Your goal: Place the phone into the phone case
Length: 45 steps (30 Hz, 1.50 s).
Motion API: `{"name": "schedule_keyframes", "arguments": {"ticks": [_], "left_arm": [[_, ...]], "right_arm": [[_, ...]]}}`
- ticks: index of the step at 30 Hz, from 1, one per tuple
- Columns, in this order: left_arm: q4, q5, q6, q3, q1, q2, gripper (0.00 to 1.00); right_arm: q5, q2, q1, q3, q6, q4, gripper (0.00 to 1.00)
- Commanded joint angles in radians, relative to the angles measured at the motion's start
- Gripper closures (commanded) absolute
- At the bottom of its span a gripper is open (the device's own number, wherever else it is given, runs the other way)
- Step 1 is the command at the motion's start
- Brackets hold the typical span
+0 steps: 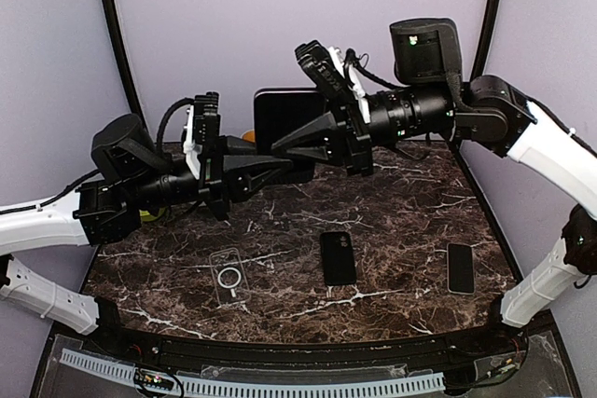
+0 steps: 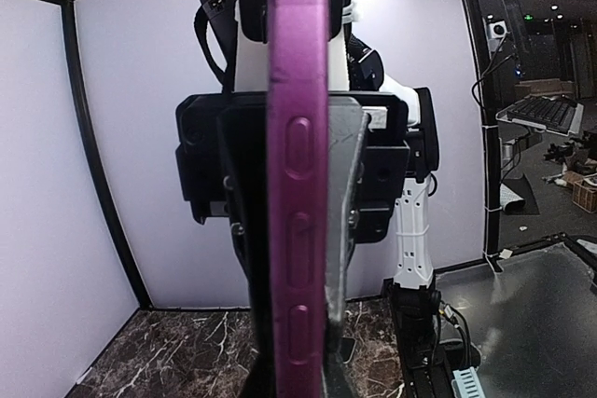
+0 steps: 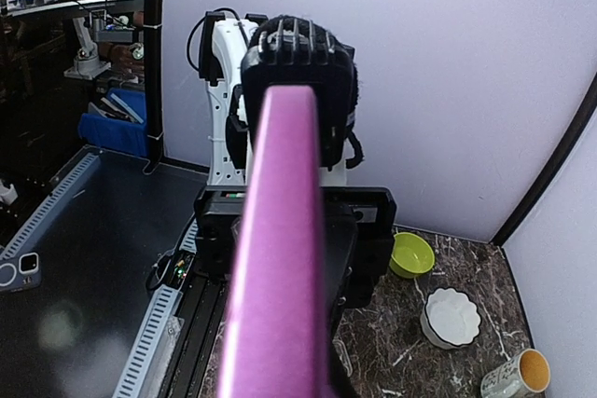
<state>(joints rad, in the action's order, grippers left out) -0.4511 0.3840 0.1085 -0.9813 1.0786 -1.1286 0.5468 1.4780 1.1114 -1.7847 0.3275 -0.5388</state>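
**Item: purple-edged phone [image 1: 284, 111], in mid-air hand-over**

- **Holding:** The left gripper [image 1: 280, 168] and right gripper [image 1: 283, 144] are meeting nose to nose above the back of the counter [image 1: 401, 221]. Each is gripping the same phone.
  - The left fingers [image 1: 254, 168] are pinching together on its thin purple edge, as the left wrist view shows.
  - The right fingers [image 1: 312, 142] are sitting nearly closed. The slab is hiding most of them in the right wrist view, so they are probably clamping it too.
- **Task's thing:** The clear phone case [image 1: 229, 277] is lying flat on the front left of the counter. Its white ring is facing up, and it is lying well below and apart from the held phone. Nothing is pinning it.

**Risks from here**
- The phone is hanging high, so it will drop onto the stone counter if one gripper lets go before the other is holding firmly.
- Two arms are pulling on one rigid slab, so any mismatch in their motion could twist it loose.
- The soft case is lying loose and may skid or buckle when the phone is pressed in.

**Count**
- Phones: three. One is held, and two black phones are lying on the counter, one at centre [image 1: 338, 258] and one at right [image 1: 460, 268].
- Clear cases: one.
- Bowls: two, a green bowl [image 3: 411, 254] and a white scalloped bowl [image 3: 451, 316].
- Cups: one cup [image 3: 516, 375].
- Grippers: two.
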Motion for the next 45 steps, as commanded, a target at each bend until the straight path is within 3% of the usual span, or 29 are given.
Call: {"name": "schedule_keyframes", "arguments": {"ticks": [1,3,4,7,8,12,22,30,38,45], "left_arm": [[-0.073,-0.036,-0.029,0.023,0.003,0.049,1.00],[-0.112,-0.104,-0.056,0.033,0.003,0.051,1.00],[-0.128,-0.173,-0.069,0.043,0.003,0.052,1.00],[-0.170,-0.315,-0.102,0.050,0.003,0.038,1.00],[-0.173,-0.400,-0.104,0.050,0.003,0.032,1.00],[-0.179,-0.513,-0.095,0.041,0.003,-0.010,1.00],[-0.131,-0.608,-0.065,0.014,0.005,-0.028,1.00],[-0.162,-0.602,-0.061,0.033,0.004,-0.016,1.00],[-0.181,-0.614,-0.064,0.042,0.005,-0.007,1.00],[-0.170,-0.608,-0.064,0.033,0.005,-0.015,1.00]], "right_arm": [[-0.051,-0.047,-0.006,0.023,-0.064,0.168,0.78],[-0.166,-0.093,-0.006,0.136,-0.149,0.307,0.29],[-0.263,-0.116,-0.003,0.196,-0.233,0.431,0.19],[-0.532,-0.178,0.026,0.387,-0.394,0.718,0.03],[-0.624,-0.193,0.049,0.447,-0.416,0.813,0.01],[-0.899,-0.180,0.157,0.538,-0.417,0.998,0.01],[-1.185,0.064,0.194,0.244,-0.434,0.805,0.01],[-1.222,0.122,0.190,0.183,-0.452,0.726,0.01],[-1.139,0.108,0.169,0.208,-0.553,0.649,0.02],[-1.101,0.078,0.161,0.237,-0.576,0.637,0.28]]}}
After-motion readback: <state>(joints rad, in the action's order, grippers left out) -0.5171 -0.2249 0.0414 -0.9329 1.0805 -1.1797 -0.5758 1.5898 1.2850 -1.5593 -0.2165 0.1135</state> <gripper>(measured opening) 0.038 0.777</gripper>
